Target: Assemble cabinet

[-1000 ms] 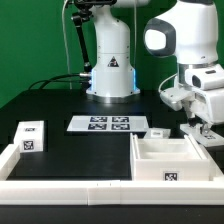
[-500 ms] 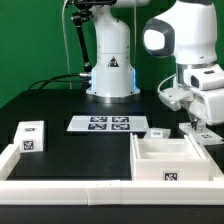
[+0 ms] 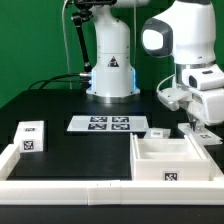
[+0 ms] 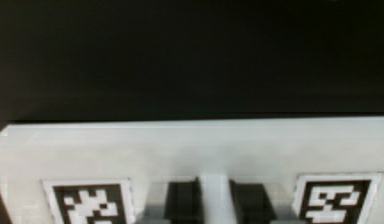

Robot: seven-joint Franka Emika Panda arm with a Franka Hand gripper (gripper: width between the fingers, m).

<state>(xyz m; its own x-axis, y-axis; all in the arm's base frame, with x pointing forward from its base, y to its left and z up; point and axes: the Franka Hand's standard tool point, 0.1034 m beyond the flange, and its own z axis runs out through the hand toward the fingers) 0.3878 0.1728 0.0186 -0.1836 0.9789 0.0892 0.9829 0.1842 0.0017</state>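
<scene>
Green backdrop, black desk [image 3: 60, 105], cabinet [image 3: 175, 160] open-topped at the exterior view's front right, tool [image 3: 199, 129] hanging just behind it, its jaws nearly closed, marker board [image 3: 108, 124] mid-desk, small tagged block [image 3: 30, 136] at that view's left, wrist view, blurred white two-tag face [image 4: 189, 150] against dark desk.

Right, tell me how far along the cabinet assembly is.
Done: little; the cabinet sits open with no block seated in its visible compartments. In hand: the gripper hangs low behind the cabinet's far right corner, the wrist view close on a tagged white part; grip unclear. Left: the drawer block at the exterior view's left and the small piece by the marker board lie loose.
</scene>
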